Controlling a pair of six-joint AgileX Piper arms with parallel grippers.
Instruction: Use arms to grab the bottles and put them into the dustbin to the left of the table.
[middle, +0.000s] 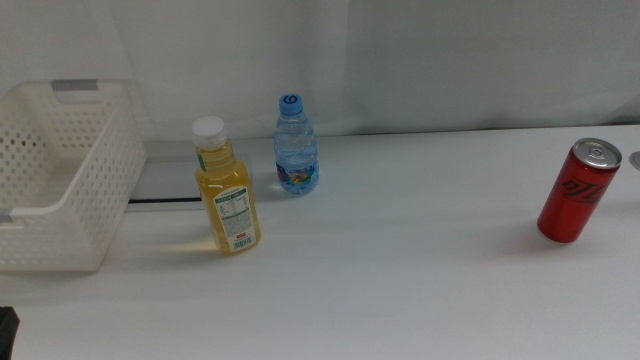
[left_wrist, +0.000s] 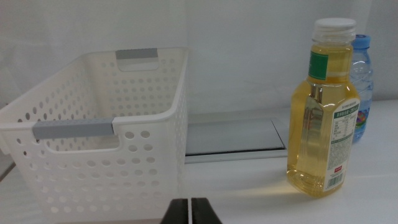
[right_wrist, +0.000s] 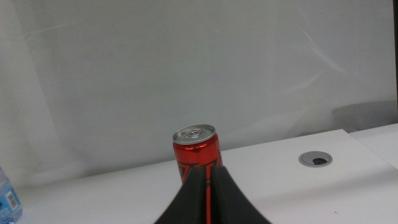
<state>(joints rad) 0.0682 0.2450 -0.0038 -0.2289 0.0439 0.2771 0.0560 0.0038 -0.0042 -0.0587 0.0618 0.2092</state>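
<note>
A yellow juice bottle (middle: 228, 190) with a white cap stands upright on the white table (middle: 400, 280), just right of the white perforated dustbin (middle: 60, 170). A clear water bottle (middle: 297, 150) with a blue cap stands behind it. A red soda can (middle: 578, 190) stands far right. My left gripper (left_wrist: 191, 201) is shut and empty, well above the table in front of the dustbin (left_wrist: 93, 143) and the juice bottle (left_wrist: 323, 124). My right gripper (right_wrist: 207, 171) is shut and empty, with the can (right_wrist: 196, 149) straight ahead of it.
A grey inset panel (left_wrist: 230, 134) lies between the dustbin and the bottles. A round cable hole (right_wrist: 316, 159) sits in the table beyond the can. A white wall backs the table. A dark corner of the left arm (middle: 6, 330) shows at the middle view's bottom left.
</note>
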